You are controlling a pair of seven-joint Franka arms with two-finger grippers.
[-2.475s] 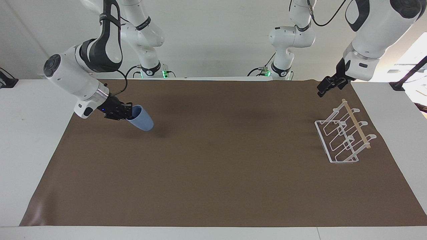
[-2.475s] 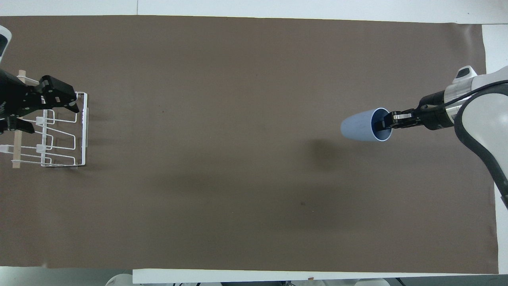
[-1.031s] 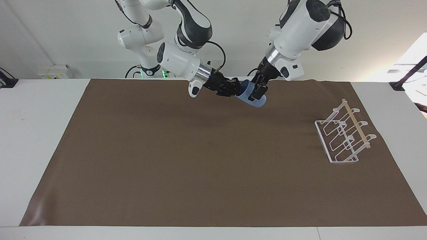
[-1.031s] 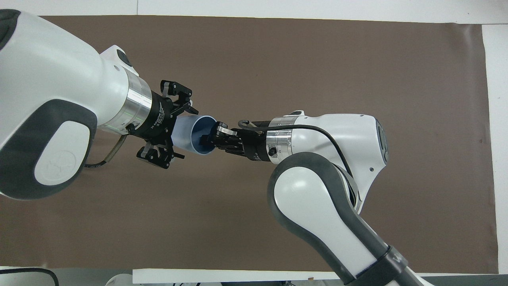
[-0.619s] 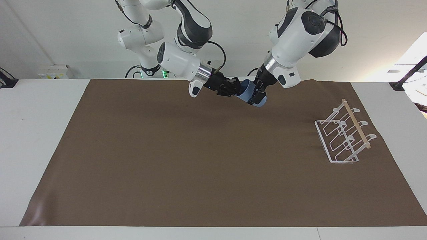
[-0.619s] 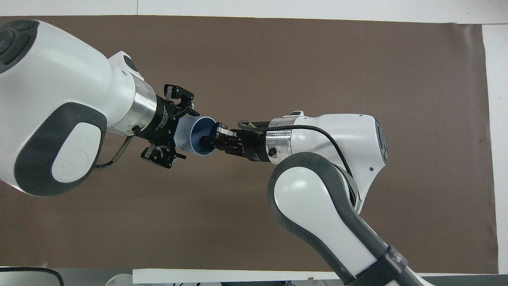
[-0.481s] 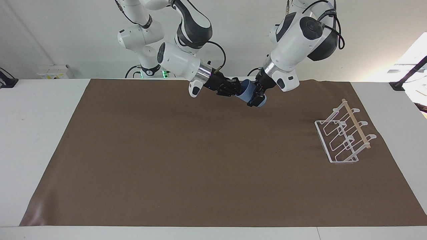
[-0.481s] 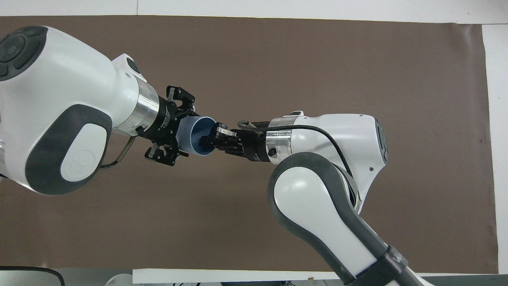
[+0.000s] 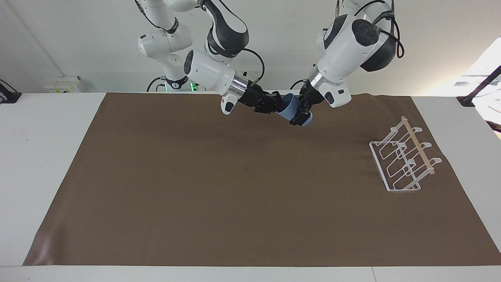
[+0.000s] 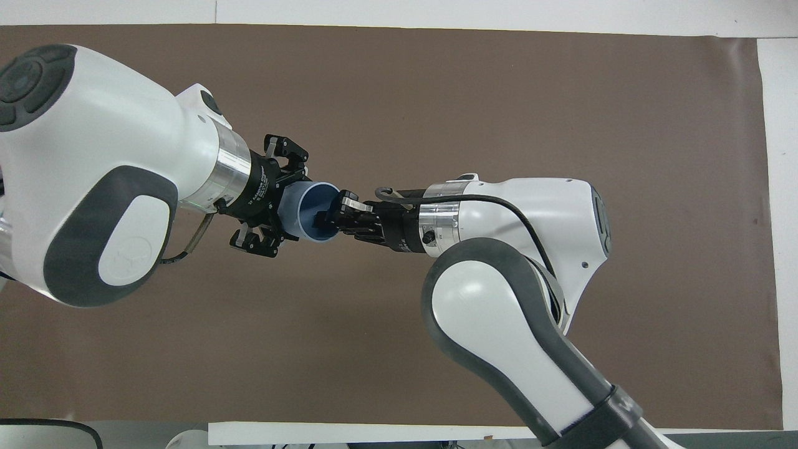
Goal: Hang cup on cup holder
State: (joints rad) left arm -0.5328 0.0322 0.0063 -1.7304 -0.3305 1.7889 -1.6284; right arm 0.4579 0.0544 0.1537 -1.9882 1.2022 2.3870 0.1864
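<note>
The light-blue cup (image 9: 288, 108) is held in the air, lying sideways, over the brown mat near the robots' edge. My right gripper (image 9: 278, 105) is shut on the cup's rim, with one finger inside the mouth. It also shows in the overhead view (image 10: 329, 218), at the cup (image 10: 312, 209). My left gripper (image 9: 300, 116) is closed on the cup, its fingers on either side of the cup's base end, as the overhead view (image 10: 282, 209) also shows. The white wire cup holder (image 9: 418, 145) stands on the mat toward the left arm's end. It is hidden in the overhead view.
A brown mat (image 9: 235, 188) covers most of the white table (image 9: 39, 156). Both arms' bodies fill much of the overhead view.
My right gripper carried the cup from its end of the table to the middle. My left gripper came from above the cup holder, slid over the cup's base end, and its fingers narrowed a little.
</note>
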